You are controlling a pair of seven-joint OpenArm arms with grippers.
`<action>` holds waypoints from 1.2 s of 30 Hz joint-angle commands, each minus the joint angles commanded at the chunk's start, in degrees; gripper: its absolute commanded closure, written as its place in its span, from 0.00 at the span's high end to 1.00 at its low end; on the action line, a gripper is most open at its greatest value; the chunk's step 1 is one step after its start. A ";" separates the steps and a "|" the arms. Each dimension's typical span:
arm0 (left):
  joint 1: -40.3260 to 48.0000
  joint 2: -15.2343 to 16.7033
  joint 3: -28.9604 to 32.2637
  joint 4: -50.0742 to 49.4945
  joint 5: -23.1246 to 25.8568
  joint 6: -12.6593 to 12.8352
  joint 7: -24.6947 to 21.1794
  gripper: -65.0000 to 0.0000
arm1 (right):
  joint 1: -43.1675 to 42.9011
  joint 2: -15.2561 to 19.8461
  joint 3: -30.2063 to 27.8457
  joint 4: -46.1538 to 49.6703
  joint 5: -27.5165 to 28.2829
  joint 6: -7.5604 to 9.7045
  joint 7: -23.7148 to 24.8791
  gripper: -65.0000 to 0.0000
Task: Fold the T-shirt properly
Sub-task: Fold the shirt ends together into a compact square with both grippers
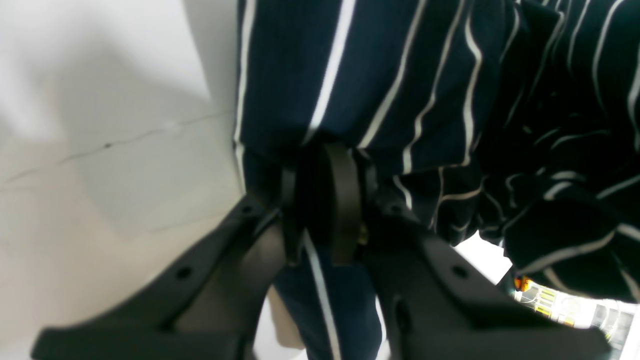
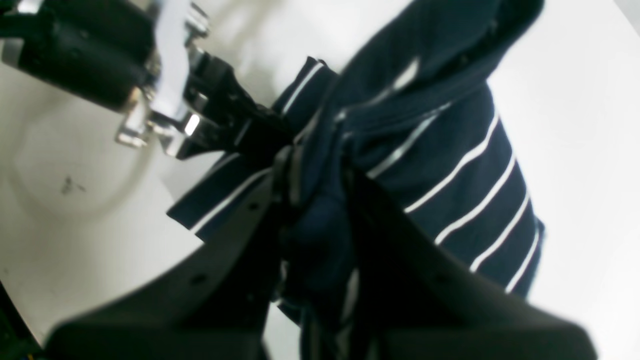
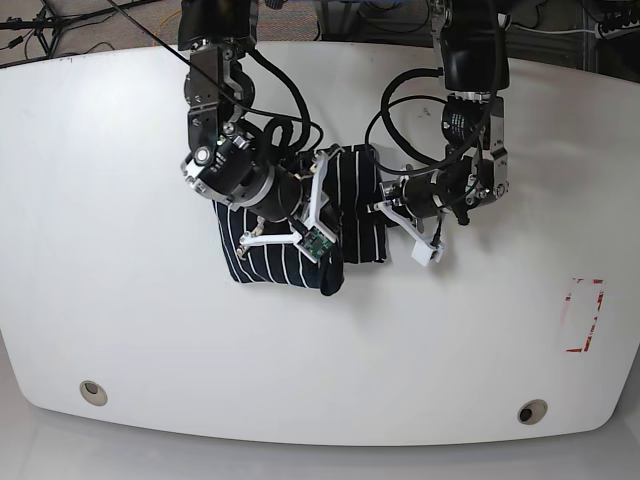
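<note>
One garment is before you: the T-shirt, dark navy with thin white stripes, bunched near the middle of the white table, toward its far edge. Two arms meet over it. Your left gripper, on the right side of the base view, has its two black fingers pressed together on a fold of the striped cloth, which hangs above and below the pinch. Your right gripper, on the left side of the base view, is likewise clamped on a thick wad of the same cloth, with one striped panel spreading out to its right. In the base view, the two grippers sit close together at the upper right part of the bundle, while the rest of the fabric lies crumpled on the table beneath the right arm. Two round holes mark the table's near edge, and one red-outlined rectangle sits far to the right.
</note>
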 joint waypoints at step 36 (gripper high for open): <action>-0.53 -0.26 -0.09 0.18 -3.52 0.00 0.00 0.38 | -5.63 1.58 -1.32 2.55 0.35 0.00 5.54 0.77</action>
